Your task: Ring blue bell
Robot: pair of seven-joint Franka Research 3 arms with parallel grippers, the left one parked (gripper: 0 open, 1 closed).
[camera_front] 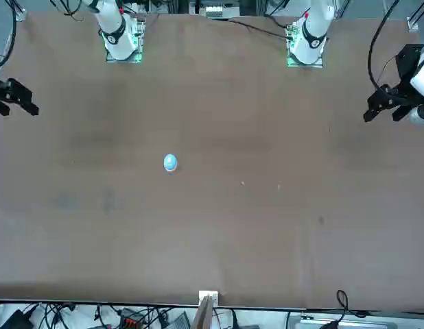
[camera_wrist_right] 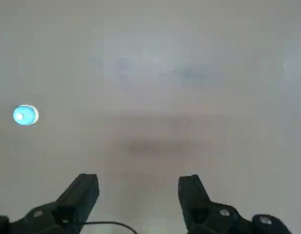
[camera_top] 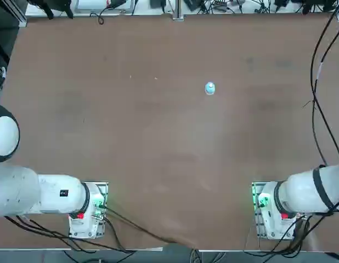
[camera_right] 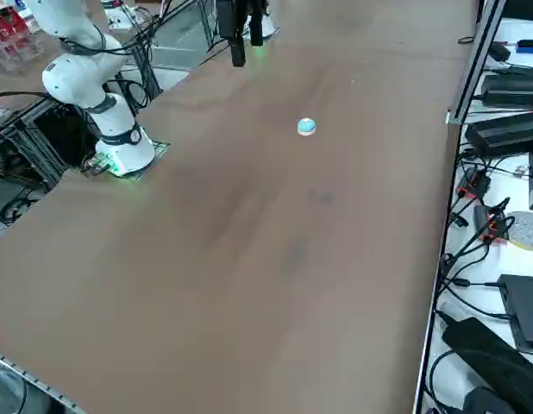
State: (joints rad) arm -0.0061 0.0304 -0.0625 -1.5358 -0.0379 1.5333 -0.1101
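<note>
Now the blue bell (camera_top: 209, 89) stands alone on the brown table (camera_top: 158, 142), near its middle and towards the far side from the robot. Above the table, well apart from the bell, the right claw (camera_wrist_right: 139, 187) hangs with fingers spread, holding nothing.

The bell (camera_top: 209, 89) sits alone on the surface (camera_top: 131, 142), toward its far side and a little right of centre. The right gripper (camera_wrist_right: 139, 187) hangs above the surface, well apart from the bell, nothing between its fingers (camera_wrist_right: 82, 192).
</note>
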